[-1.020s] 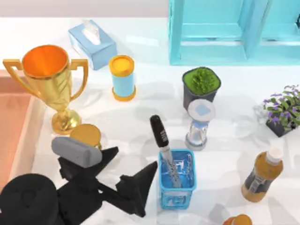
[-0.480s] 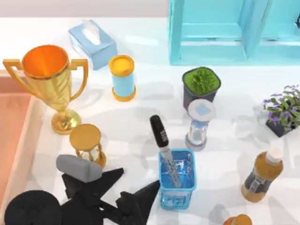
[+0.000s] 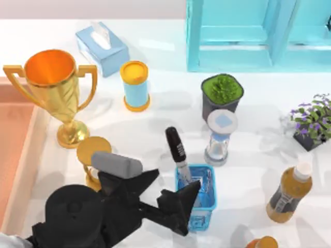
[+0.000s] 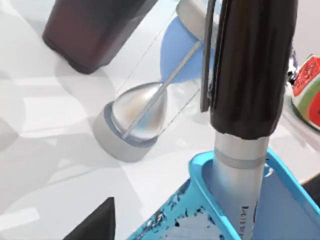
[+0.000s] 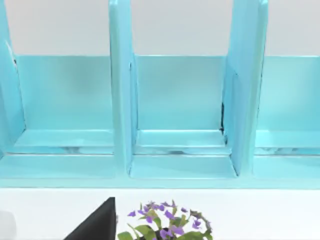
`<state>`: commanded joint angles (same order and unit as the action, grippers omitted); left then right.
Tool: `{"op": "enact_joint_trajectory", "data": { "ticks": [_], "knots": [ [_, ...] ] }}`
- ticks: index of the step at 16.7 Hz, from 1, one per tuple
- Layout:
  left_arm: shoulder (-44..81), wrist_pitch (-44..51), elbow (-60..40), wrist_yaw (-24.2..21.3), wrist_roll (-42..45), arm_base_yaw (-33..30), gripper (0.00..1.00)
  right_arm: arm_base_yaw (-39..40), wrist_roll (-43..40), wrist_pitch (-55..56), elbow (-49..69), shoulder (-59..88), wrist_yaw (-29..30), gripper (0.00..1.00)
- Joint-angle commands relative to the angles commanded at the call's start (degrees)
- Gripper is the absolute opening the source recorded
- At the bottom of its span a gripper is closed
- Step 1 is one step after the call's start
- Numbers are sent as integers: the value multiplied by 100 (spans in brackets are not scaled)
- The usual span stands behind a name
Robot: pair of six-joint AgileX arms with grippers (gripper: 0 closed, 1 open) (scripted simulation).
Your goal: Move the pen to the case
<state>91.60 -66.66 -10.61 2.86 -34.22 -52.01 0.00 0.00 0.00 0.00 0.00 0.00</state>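
Note:
The pen, black-capped with a grey-silver barrel, stands tilted in a small blue mesh basket at the table's front middle. In the left wrist view the pen rises close up from the basket's rim. My left gripper is open at the basket's left side, one finger against the basket and the other finger farther left; the pen's barrel lies about level with its tips. The case lies at the table's left edge, partly cut off. My right arm is parked; one dark finger faces the shelf.
A gold hourglass sits just behind my left arm, with a gold trophy beyond it. A blue hourglass, a potted plant, a blue can, a tissue box, an orange bottle, purple flowers and a turquoise shelf surround the basket.
My left arm has swung right and toward the back, from the front-left corner up to the basket. Its open fingers now reach the basket and pen. Nothing else moved.

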Motion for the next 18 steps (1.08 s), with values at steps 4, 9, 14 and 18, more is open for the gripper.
{"op": "enact_joint_trajectory", "data": {
  "ticks": [4,9,14,18],
  "knots": [
    [1036,-373,-672,-57,16,46,100,0,0,0,0,0,0,100],
    [1787,-734,-1046,-89,25,61,100,0,0,0,0,0,0,100],
    [1795,-738,-1049,-89,24,60,92,0,0,0,0,0,0,100],
    [1795,-738,-1049,-89,24,60,62,0,0,0,0,0,0,100]
  ]
}}
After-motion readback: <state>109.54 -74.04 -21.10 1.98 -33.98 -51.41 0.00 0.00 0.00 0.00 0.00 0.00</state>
